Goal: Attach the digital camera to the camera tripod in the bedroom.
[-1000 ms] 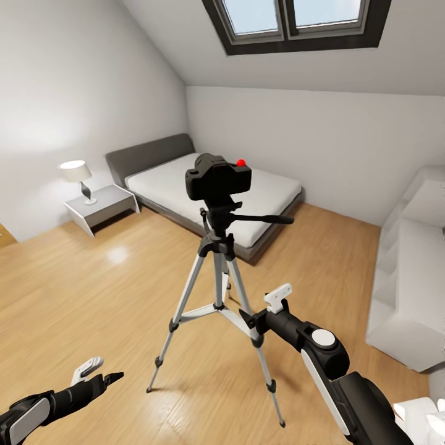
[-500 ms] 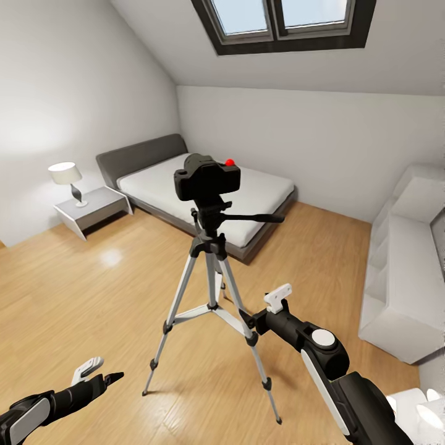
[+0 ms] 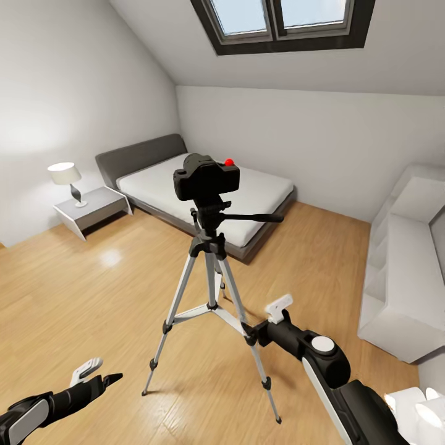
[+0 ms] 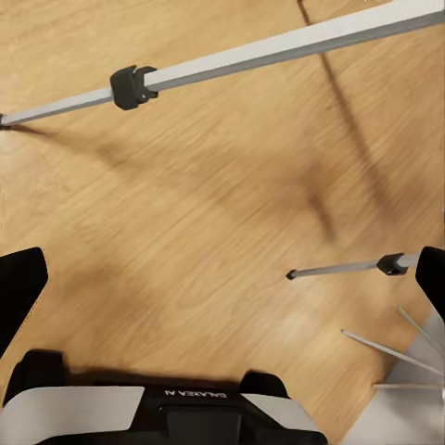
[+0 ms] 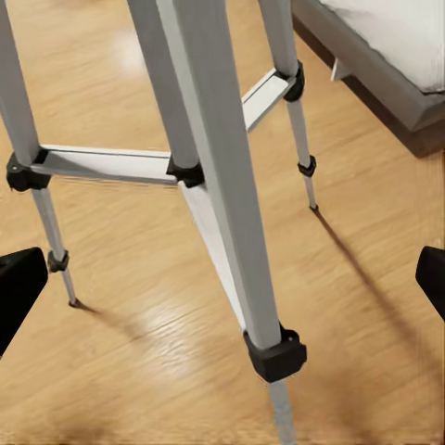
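Sitting at frame centre atop the silver-legged camera tripod (image 3: 212, 272), the small black digital camera (image 3: 206, 178) looks attached as the right gripper (image 3: 250, 334), now lower, and left gripper (image 3: 99, 374) hang spread and empty.

This is a bedroom under the roof of a home. A low grey bed (image 3: 204, 198) with a bare white mattress stands against the far white wall, a white nightstand (image 3: 93, 210) with a lamp (image 3: 67, 179) beside its head. A dark-framed skylight (image 3: 281, 25) is set in the sloped ceiling, above a light wood floor (image 3: 93, 290).
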`<state>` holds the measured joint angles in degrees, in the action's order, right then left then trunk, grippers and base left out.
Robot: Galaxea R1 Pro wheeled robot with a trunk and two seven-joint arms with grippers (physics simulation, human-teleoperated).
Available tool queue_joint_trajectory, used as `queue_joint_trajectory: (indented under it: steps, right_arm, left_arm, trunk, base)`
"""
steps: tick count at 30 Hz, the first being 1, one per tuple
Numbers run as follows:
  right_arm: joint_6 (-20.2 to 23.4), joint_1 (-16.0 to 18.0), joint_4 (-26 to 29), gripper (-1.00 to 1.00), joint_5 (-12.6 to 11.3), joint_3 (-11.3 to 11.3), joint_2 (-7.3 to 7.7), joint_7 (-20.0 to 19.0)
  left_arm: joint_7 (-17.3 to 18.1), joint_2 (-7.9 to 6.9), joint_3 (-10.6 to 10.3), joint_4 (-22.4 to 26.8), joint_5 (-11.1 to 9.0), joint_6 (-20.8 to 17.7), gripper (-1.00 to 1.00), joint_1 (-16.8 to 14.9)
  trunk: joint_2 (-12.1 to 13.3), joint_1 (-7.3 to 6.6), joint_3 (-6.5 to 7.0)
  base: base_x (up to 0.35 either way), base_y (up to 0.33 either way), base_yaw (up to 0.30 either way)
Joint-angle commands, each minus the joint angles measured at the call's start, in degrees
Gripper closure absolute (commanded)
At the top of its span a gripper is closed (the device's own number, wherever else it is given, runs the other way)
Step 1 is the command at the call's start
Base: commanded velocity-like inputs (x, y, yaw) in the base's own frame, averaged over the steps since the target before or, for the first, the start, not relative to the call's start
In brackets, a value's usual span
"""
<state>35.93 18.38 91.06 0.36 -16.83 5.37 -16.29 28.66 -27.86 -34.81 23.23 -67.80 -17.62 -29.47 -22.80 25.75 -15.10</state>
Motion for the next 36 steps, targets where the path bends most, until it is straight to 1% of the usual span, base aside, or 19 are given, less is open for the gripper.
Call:
queue_joint_trajectory:
  steps: [1,5,8,11,15,16,17,18,19,23,25,26,27,28,29,30,31,33,36]
  right_arm:
    - [1.0,-0.4,-0.2,-1.0,0.1,0.0,0.06,-0.1]
    - [2.5,-1.9,-3.6,-1.0,0.0,0.0,-0.12,-0.1]
    - [3.0,-2.5,-9.0,-1.0,0.0,0.0,-0.24,0.3]
    - [3.2,-2.8,-15.4,-1.0,0.0,0.0,-0.33,1.7]
    - [2.7,-3.0,-26.8,-1.0,-0.2,0.2,-0.31,4.8]
    - [1.5,-3.0,-34.1,-1.0,-0.3,0.4,-0.33,6.2]
    - [0.3,-3.0,-38.0,-1.0,-0.3,0.4,-0.35,6.7]
    - [0.3,-3.0,-38.0,-1.0,-0.3,0.4,-0.35,6.7]
    - [-5.2,-3.1,-49.0,-1.0,-0.4,0.7,-0.36,7.7]
    - [-13.7,-3.1,-61.3,-1.0,-0.5,1.8,-0.37,8.5]
    - [-22.3,-3.1,-71.9,-1.0,-0.3,3.4,-0.35,9.3]
    - [-24.3,-3.1,-74.5,-1.0,-0.3,3.6,-0.32,9.4]
    - [-24.3,-3.1,-74.5,-1.0,-0.3,3.6,-0.32,9.4]
    - [-27.7,-3.4,-79.6,-1.0,-0.2,3.9,-0.31,9.5]
    - [-30.1,-5.2,-83.3,-1.0,-0.3,4.1,-0.36,9.6]
    - [-30.1,-5.2,-83.3,-1.0,-0.3,4.1,-0.36,9.6]
    - [-31.0,-6.0,-84.6,-1.0,-0.3,4.1,-0.38,9.6]
    - [-32.2,-7.1,-86.5,-1.0,-0.3,4.2,-0.44,9.7]
    - [-33.2,-8.2,-88.1,-1.0,-0.3,4.2,-0.47,9.7]
  left_arm:
    - [0.0,-0.11,-0.2,-0.3,-0.6,-0.2,-1.0,-0.1]
    - [0.0,-0.3,-0.3,-2.1,-0.6,0.1,-1.0,0.2]
    - [0.0,-0.17,-0.4,-3.9,-0.5,0.4,-1.0,0.6]
    - [-0.1,0.31,-0.6,-6.2,-0.3,0.8,-1.0,1.5]
    - [-0.3,1.77,-0.7,-9.6,-0.1,2.0,-1.0,3.5]
    - [-0.6,2.55,-0.8,-11.1,-0.1,2.4,-1.0,4.7]
    - [-0.9,3.01,-0.9,-11.8,-0.1,2.5,-1.0,5.4]
    - [-0.9,3.01,-0.9,-11.8,-0.1,2.5,-1.0,5.4]
    - [-2.3,4.67,-1.0,-13.6,-0.1,2.8,-1.0,7.9]
    - [-5.8,7.46,-1.0,-15.5,-0.1,3.1,-1.0,11.3]
    - [-10.7,11.21,-1.0,-17.6,-0.1,3.2,-1.0,15.6]
    - [-11.9,12.34,-1.0,-18.2,-0.1,3.2,-1.0,16.7]
    - [-11.9,12.34,-1.0,-18.2,-0.1,3.2,-1.0,16.7]
    - [-14.0,14.71,-1.0,-19.2,-0.1,3.2,-1.0,19.1]
    - [-15.8,18.05,-1.0,-19.8,-0.1,3.3,-1.0,21.7]
    - [-15.8,18.05,-1.0,-19.8,-0.1,3.3,-1.0,21.7]
    - [-16.4,19.36,-1.0,-20.0,-0.1,3.3,-1.0,22.6]
    - [-17.4,21.36,-1.0,-20.3,-0.1,3.3,-1.0,24.0]
    - [-18.2,22.93,-1.0,-20.6,-0.1,3.3,-1.0,25.2]
  trunk:
    - [-0.1,0.03,-0.11]
    - [-0.1,0.03,-0.11]
    - [-0.1,0.03,-0.11]
    - [-0.1,0.03,-0.11]
    - [-0.1,0.03,-0.11]
    - [-0.1,0.03,-0.11]
    - [-0.1,0.03,-0.11]
    - [-0.1,0.03,-0.11]
    - [-0.1,0.03,-0.11]
    - [-0.1,0.03,-0.11]
    - [-0.1,0.03,-0.11]
    - [-0.1,0.03,-0.11]
    - [-0.1,0.03,-0.11]
    - [-0.1,0.03,-0.11]
    - [-0.1,0.03,-0.11]
    - [-0.1,0.03,-0.11]
    - [-0.1,0.03,-0.11]
    - [-0.1,0.03,-0.11]
    - [-0.1,0.03,-0.11]
  base:
    - [-0.001,0.0,-0.002]
    - [-0.001,0.0,-0.001]
    - [0.0,0.0,0.0]
    - [0.0,0.0,0.0]
    - [0.0,0.0,0.0]
    - [0.0,0.0,0.0]
    - [0.0,0.0,0.0]
    - [0.0,0.0,0.0]
    - [0.0,0.0,0.0]
    - [0.0,0.0,0.0]
    - [0.0,0.0,0.0]
    - [0.0,0.0,0.0]
    - [0.0,0.0,0.0]
    - [0.0,0.0,0.0]
    - [0.0,0.0,0.0]
    - [0.0,0.0,0.0]
    - [0.0,0.0,0.0]
    - [0.0,0.0,0.0]
    - [0.0,0.0,0.0]
